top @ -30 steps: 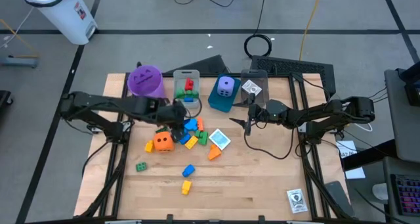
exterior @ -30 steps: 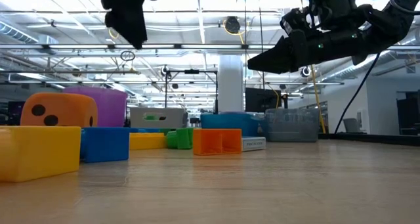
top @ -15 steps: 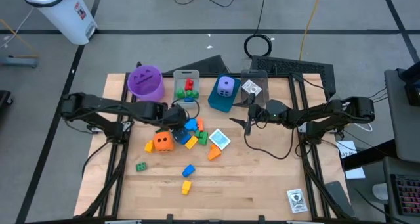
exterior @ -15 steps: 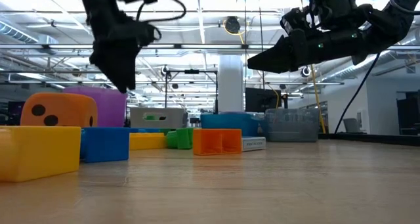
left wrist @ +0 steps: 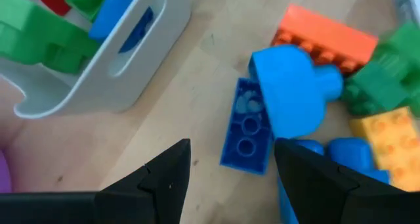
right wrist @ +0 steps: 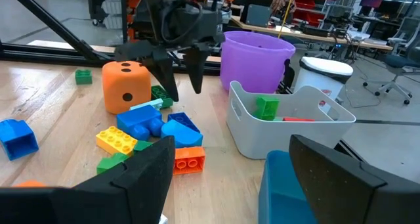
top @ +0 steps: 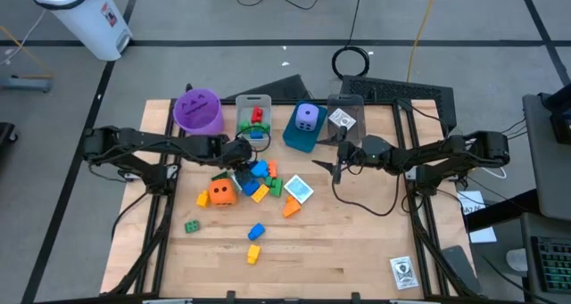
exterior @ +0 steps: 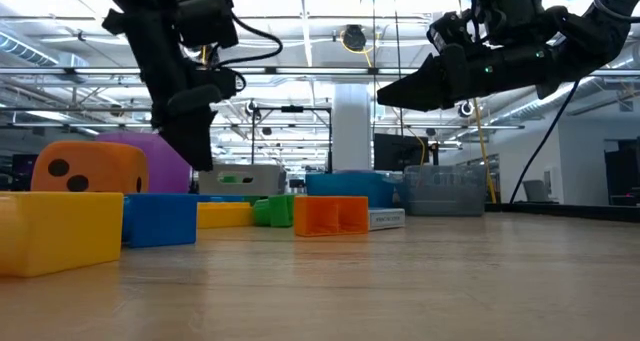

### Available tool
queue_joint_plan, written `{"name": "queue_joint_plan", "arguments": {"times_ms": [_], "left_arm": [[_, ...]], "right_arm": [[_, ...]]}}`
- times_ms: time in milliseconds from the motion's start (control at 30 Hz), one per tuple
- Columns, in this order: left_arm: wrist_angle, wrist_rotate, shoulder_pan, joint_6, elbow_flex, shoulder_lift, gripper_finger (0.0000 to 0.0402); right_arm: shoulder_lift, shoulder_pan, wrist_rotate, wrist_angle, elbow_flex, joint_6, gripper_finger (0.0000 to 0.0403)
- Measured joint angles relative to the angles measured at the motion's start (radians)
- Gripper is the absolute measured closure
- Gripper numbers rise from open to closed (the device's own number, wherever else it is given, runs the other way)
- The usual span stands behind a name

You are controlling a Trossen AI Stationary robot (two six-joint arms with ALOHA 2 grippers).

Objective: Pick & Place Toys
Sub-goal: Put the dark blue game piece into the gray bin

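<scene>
Left pincer [exterior: 197,153] dropped lower toward the pile of bricks [top: 259,175], open; arm drawn slightly back leftward.

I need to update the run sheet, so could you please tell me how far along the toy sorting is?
Partly done: the grey bin already holds red, green and blue bricks, and a purple die sits in the blue bin. In hand: nothing; the left gripper hangs open over the brick pile, and the right gripper waits open. Left: the pile, the orange die and stray bricks nearer the front.
</scene>
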Motion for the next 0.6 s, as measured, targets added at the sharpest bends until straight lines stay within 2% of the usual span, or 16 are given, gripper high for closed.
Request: {"name": "queue_joint_plan", "arguments": {"times_ms": [300,600], "left_arm": [[0.086,0.000,0.002,0.054,-0.023,0.010,0.0172],[0.112,0.011,0.002,0.106,-0.023,0.135,0.0172]], "right_arm": [[0.000,0.000,0.000,0.000,0.000,0.000,0.0115],[0.000,0.000,0.000,-0.001,0.000,0.000,0.0115]]}}
